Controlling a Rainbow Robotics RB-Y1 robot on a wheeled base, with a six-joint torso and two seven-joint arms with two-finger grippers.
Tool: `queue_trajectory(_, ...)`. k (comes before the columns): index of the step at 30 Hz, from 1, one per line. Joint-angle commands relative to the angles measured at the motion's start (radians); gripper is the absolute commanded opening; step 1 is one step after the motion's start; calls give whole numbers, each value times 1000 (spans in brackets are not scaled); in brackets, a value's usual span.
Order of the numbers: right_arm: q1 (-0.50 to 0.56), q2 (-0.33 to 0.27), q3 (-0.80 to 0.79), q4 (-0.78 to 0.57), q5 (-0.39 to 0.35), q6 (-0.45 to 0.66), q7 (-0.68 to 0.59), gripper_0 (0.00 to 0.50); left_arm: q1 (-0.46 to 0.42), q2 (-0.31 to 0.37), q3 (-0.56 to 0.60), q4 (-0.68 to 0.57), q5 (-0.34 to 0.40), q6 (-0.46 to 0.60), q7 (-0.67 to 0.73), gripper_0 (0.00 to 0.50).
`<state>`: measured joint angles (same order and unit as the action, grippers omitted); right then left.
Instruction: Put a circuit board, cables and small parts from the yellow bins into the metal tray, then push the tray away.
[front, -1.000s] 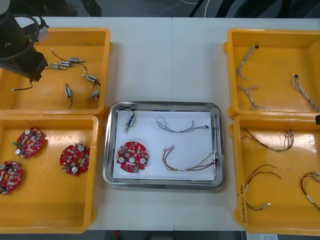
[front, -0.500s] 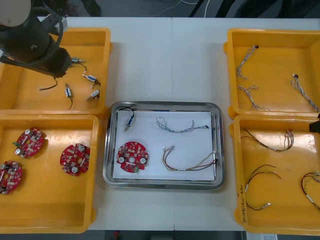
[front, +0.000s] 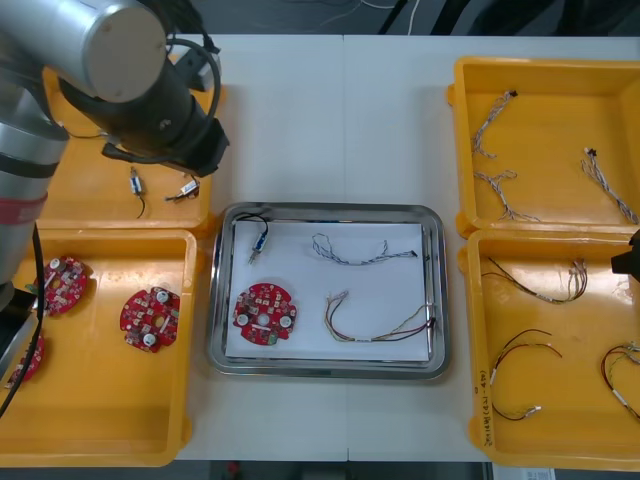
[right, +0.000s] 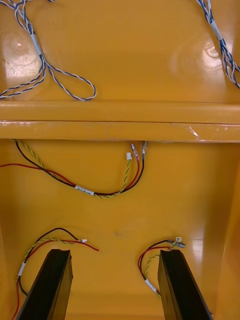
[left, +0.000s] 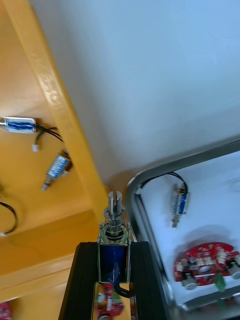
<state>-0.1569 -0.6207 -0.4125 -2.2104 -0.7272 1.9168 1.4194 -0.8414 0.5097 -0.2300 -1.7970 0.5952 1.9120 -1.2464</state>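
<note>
On the side nearest the robot, the near-left bin (front: 100, 420) held spare circuit boards (front: 150, 318). The near-right bin (front: 476, 380) held loose red and yellow cables (right: 82, 190). The right pincer (right: 115, 255) hung low over that bin with its fingers spread and nothing between them. It was probably parked there to stay out of the other arm's way.

Between the bins sat the metal tray (front: 325, 368), white inside. It already carried a red board (front: 265, 313), a blue-bodied part (front: 259, 242), a blue and white cable (front: 350, 252) and a red and yellow lead (front: 375, 330). They were spread apart, likely so none tangled.

The left pincer (left: 114, 247) was clenched on a small metal part (left: 114, 235), gripped by its blue body so the springed plunger stuck out past the fingertips. It hovered above the inner wall of the far-left bin (left: 65, 130), just beside the tray's far-left corner. That spot suited setting a second part down next to the first.

Farther off, several leftover parts (front: 135, 183) lay in that bin. Across the bare worktop (front: 340, 120), the far-right bin (front: 550, 120) kept its twisted cables (front: 498, 185). The loading looked nearly finished, with the push not yet done.
</note>
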Motion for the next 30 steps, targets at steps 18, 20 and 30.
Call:
queue_trajectory(18,22,7,-12,-9,-14,3,-42,500,-39,-85,-347,4,28,-71,479,0)
queue_trajectory(20,22,7,-12,-9,-17,3,-45,500,-41,-85,-371,25,29,-117,492,0)
queue_trajectory(30,26,6,-12,-9,-17,3,-51,500,-41,-92,-445,99,9,-240,515,0)
